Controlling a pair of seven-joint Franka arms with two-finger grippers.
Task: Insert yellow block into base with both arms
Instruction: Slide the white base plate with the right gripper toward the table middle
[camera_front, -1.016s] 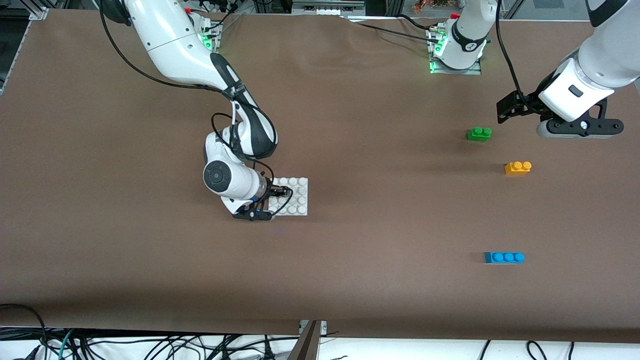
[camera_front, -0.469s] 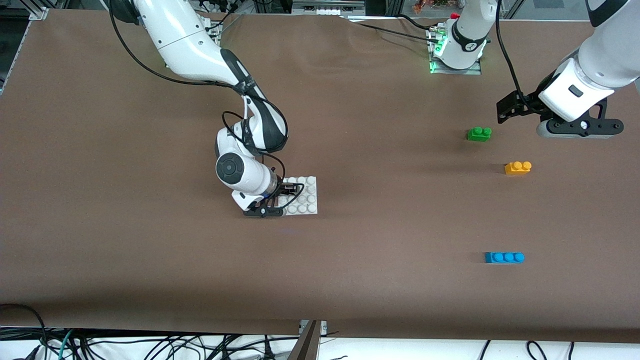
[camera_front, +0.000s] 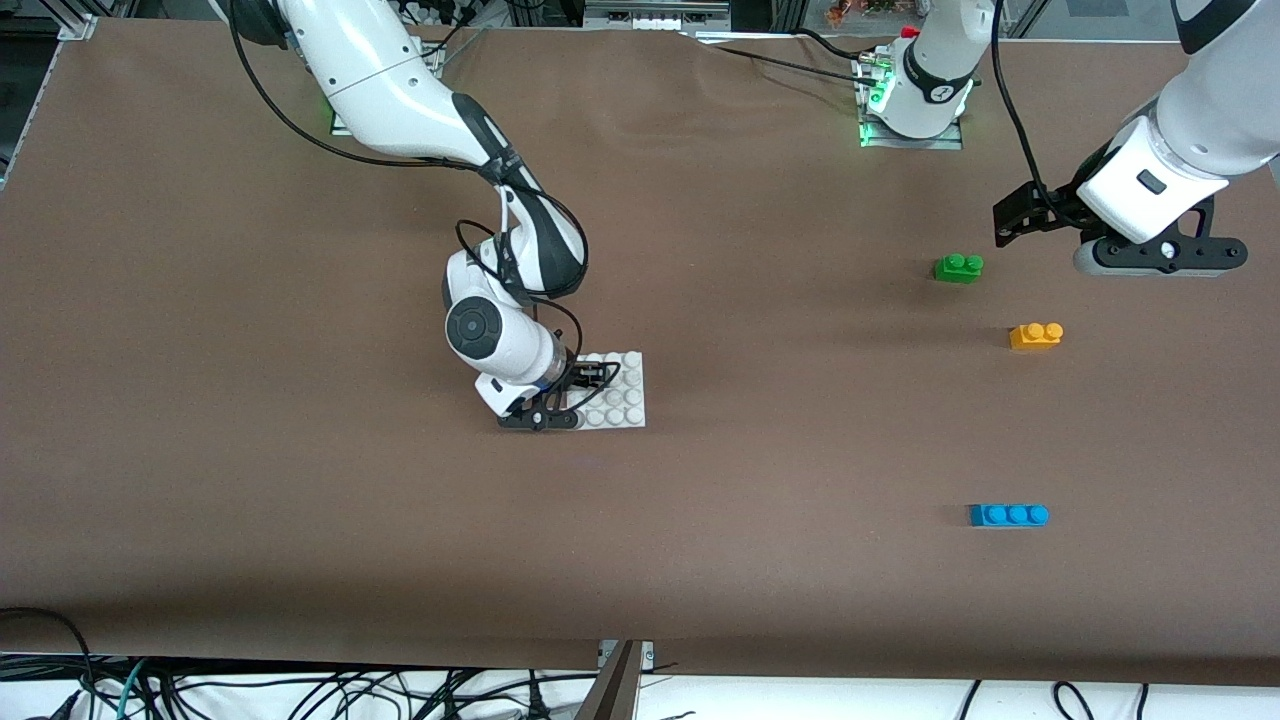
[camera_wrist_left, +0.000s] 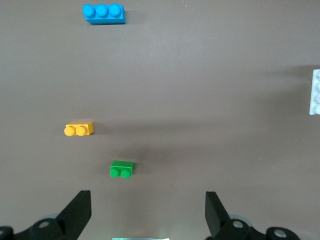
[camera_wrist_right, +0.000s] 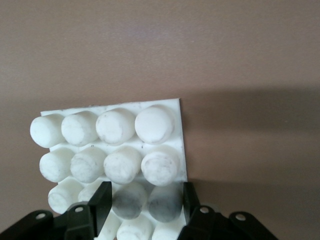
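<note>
White base (camera_front: 622, 392) gripped at its edge by right hand (camera_front: 585, 385), left hand (camera_front: 1160, 255) held open above bench (camera_front: 750, 480), yellow block (camera_front: 1035, 336) lying free nearby

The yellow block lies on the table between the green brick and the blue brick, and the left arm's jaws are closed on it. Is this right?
Not quite. The yellow block does lie on the table between the green brick and the blue brick, but the left gripper does not hold it: its jaws stand open and empty above the table, as the left wrist view shows.
</note>
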